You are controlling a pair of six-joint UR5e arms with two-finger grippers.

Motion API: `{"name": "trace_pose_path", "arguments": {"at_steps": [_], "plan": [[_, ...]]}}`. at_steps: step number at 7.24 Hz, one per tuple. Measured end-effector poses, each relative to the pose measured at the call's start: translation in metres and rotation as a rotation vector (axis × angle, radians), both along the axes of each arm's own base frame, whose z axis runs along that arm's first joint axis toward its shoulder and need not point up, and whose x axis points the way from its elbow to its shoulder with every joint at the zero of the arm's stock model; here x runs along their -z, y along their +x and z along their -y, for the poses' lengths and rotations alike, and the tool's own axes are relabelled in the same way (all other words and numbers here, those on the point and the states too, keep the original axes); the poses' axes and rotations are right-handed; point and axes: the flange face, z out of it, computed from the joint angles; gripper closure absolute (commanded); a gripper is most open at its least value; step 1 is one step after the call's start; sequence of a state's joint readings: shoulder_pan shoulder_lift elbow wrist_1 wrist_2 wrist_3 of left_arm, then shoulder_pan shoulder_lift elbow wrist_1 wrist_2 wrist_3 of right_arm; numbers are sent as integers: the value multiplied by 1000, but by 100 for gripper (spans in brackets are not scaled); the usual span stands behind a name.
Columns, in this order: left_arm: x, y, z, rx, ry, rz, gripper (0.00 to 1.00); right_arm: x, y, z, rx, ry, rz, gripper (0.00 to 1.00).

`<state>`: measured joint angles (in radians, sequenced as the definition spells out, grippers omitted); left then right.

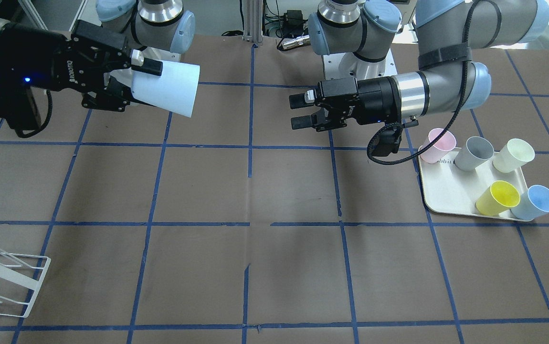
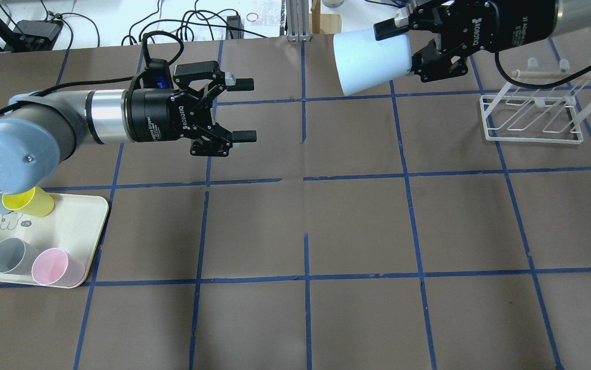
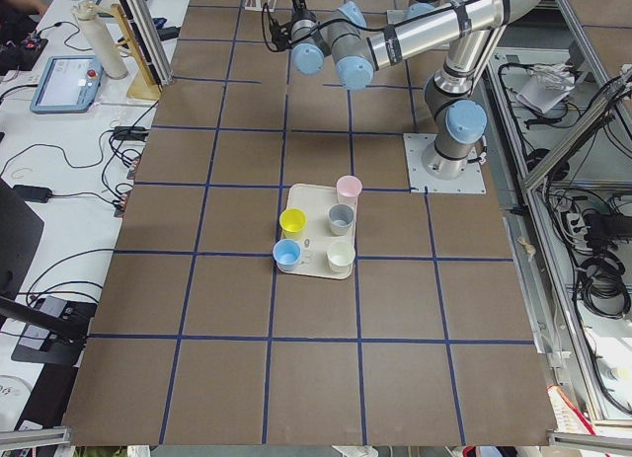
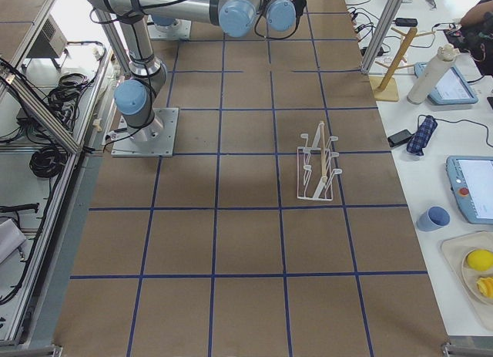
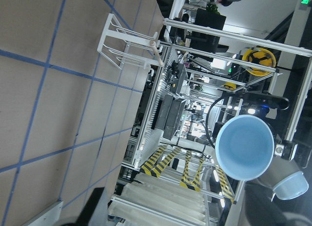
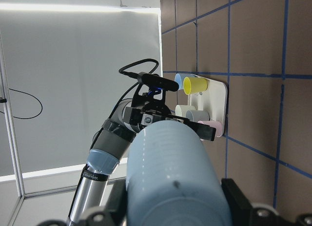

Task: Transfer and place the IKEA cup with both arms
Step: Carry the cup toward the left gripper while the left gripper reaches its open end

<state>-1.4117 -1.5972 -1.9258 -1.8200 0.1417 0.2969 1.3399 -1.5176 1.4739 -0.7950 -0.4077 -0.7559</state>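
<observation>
Brown mat on the table (image 2: pixel 357 226), blue tape grid. Up top the left gripper (image 2: pixel 246 109) hangs wide open, nothing in it, and the right gripper (image 2: pixel 403 49) is clamped on the narrow end of the IKEA cup (image 2: pixel 370 61). Cream tray (image 2: pixel 69 216) of other cups (image 2: pixel 51 267) sits at the robot's left, white wire rack (image 2: pixel 532 110) at its right. Cup's sideways in the air, mouth facing the left gripper, well apart from it.

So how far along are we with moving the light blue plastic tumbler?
Not done yet: the hand-over, since the left gripper is open and empty. In hand: the right gripper holds the light blue plastic tumbler sideways above the table. Left: passing it to the left gripper, then setting it down, probably at the cream tray.
</observation>
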Motion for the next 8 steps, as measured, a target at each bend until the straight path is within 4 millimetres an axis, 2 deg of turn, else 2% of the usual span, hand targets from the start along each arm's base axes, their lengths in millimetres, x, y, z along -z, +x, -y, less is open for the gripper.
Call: {"name": "trace_pose_path", "arguments": {"at_steps": [2, 4, 6, 8], "plan": [[-4, -22, -3, -5, 84, -67, 0, -11, 20, -14, -19, -13, 16, 52], [-12, -46, -10, -7, 103, -141, 0, -13, 29, -19, -34, -24, 18, 52], [-27, -54, -16, -27, 86, -201, 0, -12, 30, -20, -37, -24, 19, 52], [-29, -58, -19, -24, 76, -210, 0, -12, 31, -20, -37, -26, 19, 52]]}}
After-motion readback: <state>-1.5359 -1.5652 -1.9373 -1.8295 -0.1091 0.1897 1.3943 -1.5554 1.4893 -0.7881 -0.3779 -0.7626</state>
